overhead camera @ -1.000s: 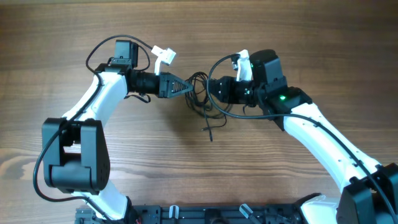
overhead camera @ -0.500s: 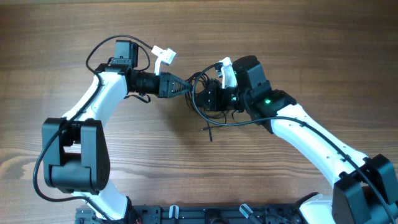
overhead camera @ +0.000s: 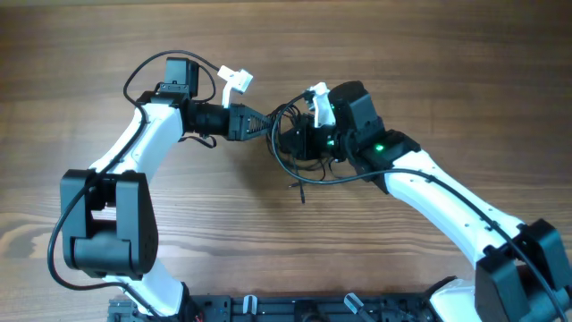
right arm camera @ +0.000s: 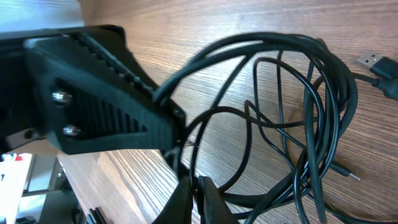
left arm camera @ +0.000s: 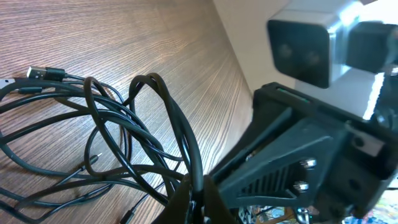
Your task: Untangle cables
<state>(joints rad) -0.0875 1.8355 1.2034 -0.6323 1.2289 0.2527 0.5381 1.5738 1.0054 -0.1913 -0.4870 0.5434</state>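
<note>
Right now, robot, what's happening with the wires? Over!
Left gripper shut on the cables. Right gripper shut on them too. Cables one tangle held above the table. Grippers nearly tip to tip.

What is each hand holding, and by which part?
Both grip the cables: left hand pinches a loop of the tangle, right hand a strand beside it.

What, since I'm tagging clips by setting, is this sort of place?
Likely a robotics lab bench: wood-grain table, two white-and-black robot arms, and a tangle of thin black cables between them.
</note>
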